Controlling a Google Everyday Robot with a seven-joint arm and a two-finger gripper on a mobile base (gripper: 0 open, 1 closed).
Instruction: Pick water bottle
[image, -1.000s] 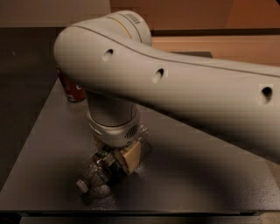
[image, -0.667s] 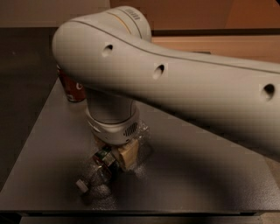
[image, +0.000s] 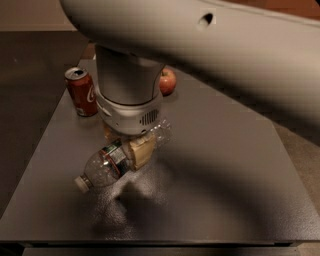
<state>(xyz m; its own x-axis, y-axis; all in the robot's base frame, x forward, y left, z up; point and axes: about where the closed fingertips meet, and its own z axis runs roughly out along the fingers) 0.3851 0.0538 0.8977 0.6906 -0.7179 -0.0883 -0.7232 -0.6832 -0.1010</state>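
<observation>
Raised since the earlier frame, the gripper (image: 131, 150) hangs over the counter (image: 240, 200), fingers (image: 142, 152) clamped on the water bottle (image: 107, 167), which tilts cap-down to the left; Coca-Cola can (image: 82, 92) and apple (image: 167, 81) stand behind.

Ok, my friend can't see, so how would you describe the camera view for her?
A robot's pincer is closed around a clear water bottle held sideways over a dark table. A red soda can stands upright behind it, and an apple sits farther back.
</observation>
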